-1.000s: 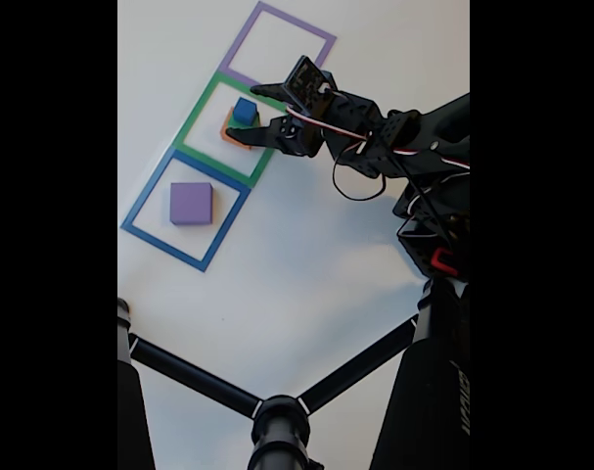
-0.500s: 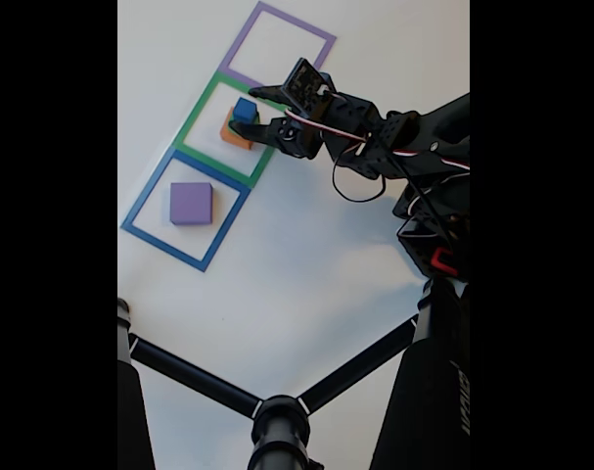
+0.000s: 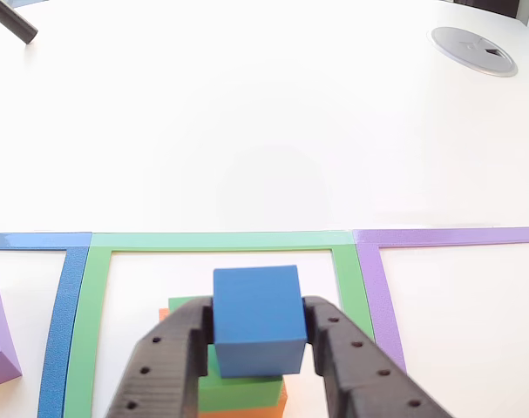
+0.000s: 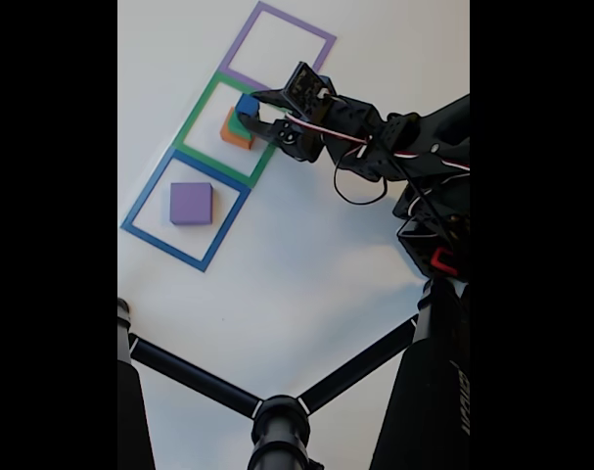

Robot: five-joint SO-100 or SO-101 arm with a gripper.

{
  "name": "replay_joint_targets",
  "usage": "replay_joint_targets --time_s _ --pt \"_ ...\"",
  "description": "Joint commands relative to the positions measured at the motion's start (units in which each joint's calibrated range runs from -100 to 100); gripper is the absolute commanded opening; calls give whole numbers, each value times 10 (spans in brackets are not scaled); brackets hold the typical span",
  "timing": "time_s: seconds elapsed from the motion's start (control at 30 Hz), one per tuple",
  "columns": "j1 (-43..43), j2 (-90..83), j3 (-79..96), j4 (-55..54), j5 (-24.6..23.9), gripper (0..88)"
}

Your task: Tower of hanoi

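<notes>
End effector (image 3: pixel 257 348) grips blue cube (image 3: pixel 257 320) squarely, faces level, atop green block (image 3: pixel 238 390) and orange block (image 4: pixel 234 136).

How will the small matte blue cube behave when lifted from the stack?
The small matte blue cube looks rigid with flat faces, so the gripper fingers flanking it probably hold squarely. Matte surface suggests little slip. It likely won't roll.

Gripper (image 3: pixel 257 348) closed on the blue cube (image 3: pixel 256 319), one finger (image 3: pixel 164 366) against each side; arm (image 4: pixel 394 142) extended.
</notes>
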Motion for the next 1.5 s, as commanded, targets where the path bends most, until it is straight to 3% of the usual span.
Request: replay_joint_targets --time_s 0.0,0.17,0.43,0.63,0.97,1.17,1.47 --pt "-5 -3 -2 -11 2 39" --pt "-10 -42 -29 42 2 40" --pt "-19 -227 -220 479 2 21" --pt "-4 -267 -422 800 2 20" --pt "-28 -261 -696 1128 2 19" --pt "-92 -261 -798 1226 2 18" --pt "-178 -286 -824 1265 2 16"
